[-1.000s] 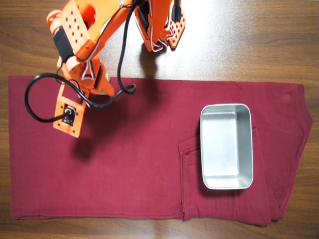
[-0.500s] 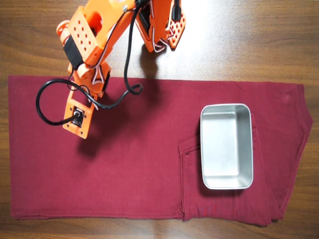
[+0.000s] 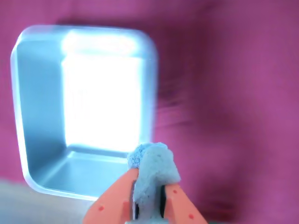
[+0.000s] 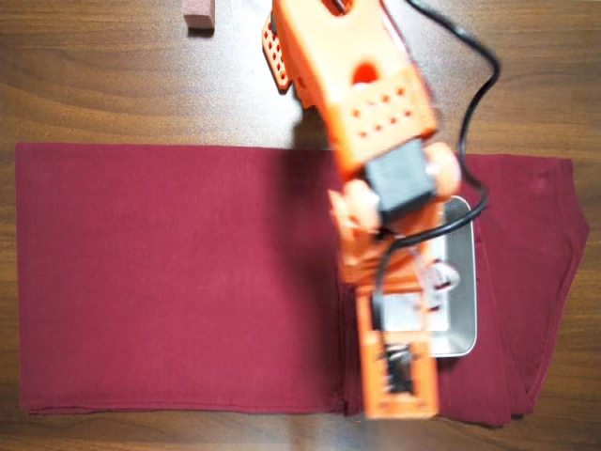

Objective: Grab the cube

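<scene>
Wrist view: my jaws (image 3: 148, 205) come in from the bottom edge at about 6 o'clock, two orange fingers (image 3: 114, 200) closed down on the cube (image 3: 152, 175). The cube is a pale grey-beige foam-looking block, and it sits pinched between the fingers with its top bulging out above them. The picture is motion-blurred, so exact edges are soft. Behind it, from 9 to 12 o'clock, is the metal tray (image 3: 39, 116), its floor blown out white by glare. The rest is magenta-red cloth (image 3: 233, 93), plus a pale strip of bare bench at the bottom left.

Handling judgement: the cube looks light, soft and squashy, with a matte grippy surface. It is unlikely to slip and not fragile. It looks deformed where I squeeze it, so a moderate grip across two opposite flat faces, mid-height, should do; harder only crushes it.

Overhead view: my orange arm (image 4: 376, 103) reaches from 12 o'clock down to about 5 o'clock and covers the left part of the tray (image 4: 462, 282). The jaws and the cube are hidden under the arm here, so I cannot tell the grip from this view. The dark red cloth (image 4: 169, 272) covers the wooden bench (image 4: 94, 75). A reddish-brown block (image 4: 199, 15) sits at 11 o'clock on bare wood, well apart from everything else.
</scene>
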